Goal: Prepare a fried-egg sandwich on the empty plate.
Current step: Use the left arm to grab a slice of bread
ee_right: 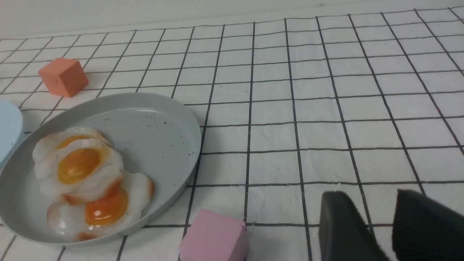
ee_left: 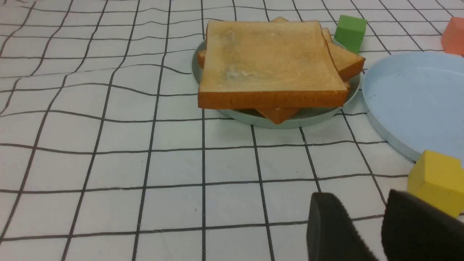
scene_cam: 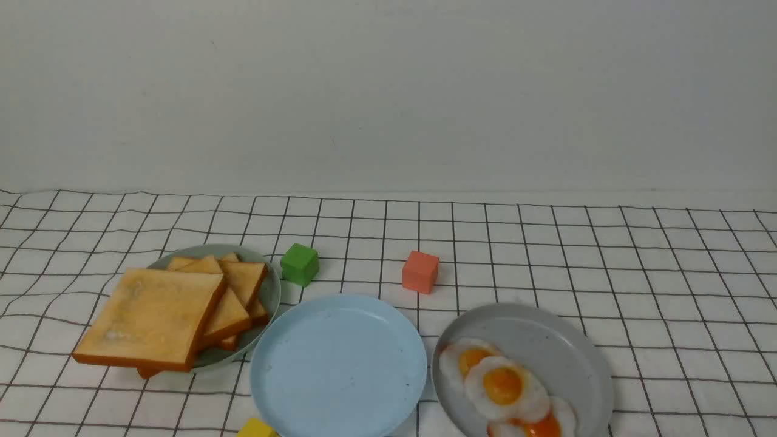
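The empty light blue plate (scene_cam: 338, 366) sits front centre, bare; it also shows in the left wrist view (ee_left: 417, 101). Loose toast slices (scene_cam: 155, 315) are stacked on a pale green plate (scene_cam: 271, 295) to its left, also seen in the left wrist view (ee_left: 268, 61). Several fried eggs (scene_cam: 504, 385) lie on a speckled grey plate (scene_cam: 546, 340) to its right, also in the right wrist view (ee_right: 81, 170). No assembled sandwich is in view. My left gripper (ee_left: 362, 206) is open and empty over the cloth, short of the toast. My right gripper (ee_right: 369, 203) is open and empty, beside the egg plate.
A green cube (scene_cam: 300, 264) and a salmon cube (scene_cam: 420, 272) stand behind the plates. A yellow cube (ee_left: 436, 181) sits by the blue plate's near edge, close to my left gripper. A pink cube (ee_right: 214, 239) lies near the grey plate. The checked cloth (scene_cam: 668, 273) covers the table.
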